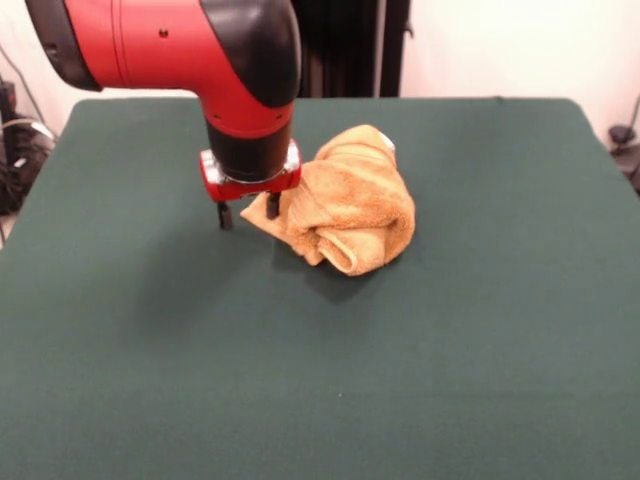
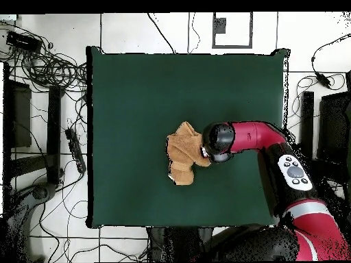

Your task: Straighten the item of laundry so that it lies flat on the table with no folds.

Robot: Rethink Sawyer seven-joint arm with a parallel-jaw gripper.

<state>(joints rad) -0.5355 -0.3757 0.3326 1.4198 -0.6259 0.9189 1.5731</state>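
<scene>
Towel (image 1: 350,210) bunched mid-surface (image 1: 450,380); hand (image 1: 249,210) spread apart at its 9 o'clock edge; risk: snagging several layers, dragging the bundle unopened.

Bunched towel (image 1: 348,205) on the table (image 1: 470,330), near its middle, a little toward the far side in the front view. Gripper (image 1: 247,212) just left of the towel there, low over the tabletop, one finger (image 1: 272,206) at the towel's left edge (contact likely, not certain), the other (image 1: 225,216) further left, apart from the cloth. In the overhead view, arm (image 2: 250,135) to the towel's right.
</scene>
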